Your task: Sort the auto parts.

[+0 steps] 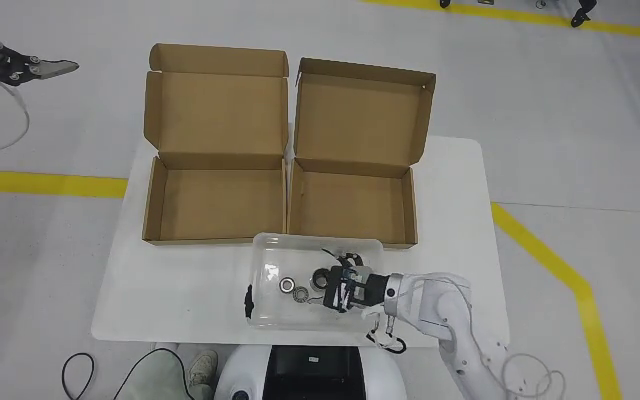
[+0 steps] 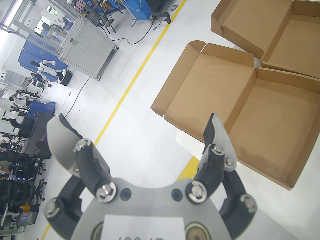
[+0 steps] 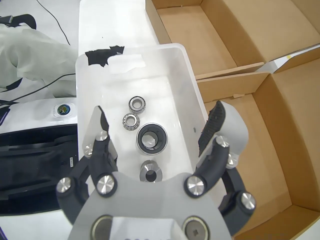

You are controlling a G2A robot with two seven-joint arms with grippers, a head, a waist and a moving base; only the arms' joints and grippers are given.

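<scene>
Our right gripper [image 3: 159, 114] hangs over the clear plastic bin [image 3: 130, 51], jaws wide; the big black-and-steel ring bearing [image 3: 151, 139] lies in it beneath them, bore upward; our left gripper [image 2: 137, 122], equally wide, is far from the bin.

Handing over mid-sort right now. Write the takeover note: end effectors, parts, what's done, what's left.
Left end effector: open, holding nothing, beside the table over the floor.
Right end effector: open, above the clear plastic bin.
In the bin: two small silver tapered bearings, a large black-and-silver ring bearing, a silver metal bushing.
Done: nothing; no part in either brown cardboard box.
Left: sort all four visible parts.
</scene>
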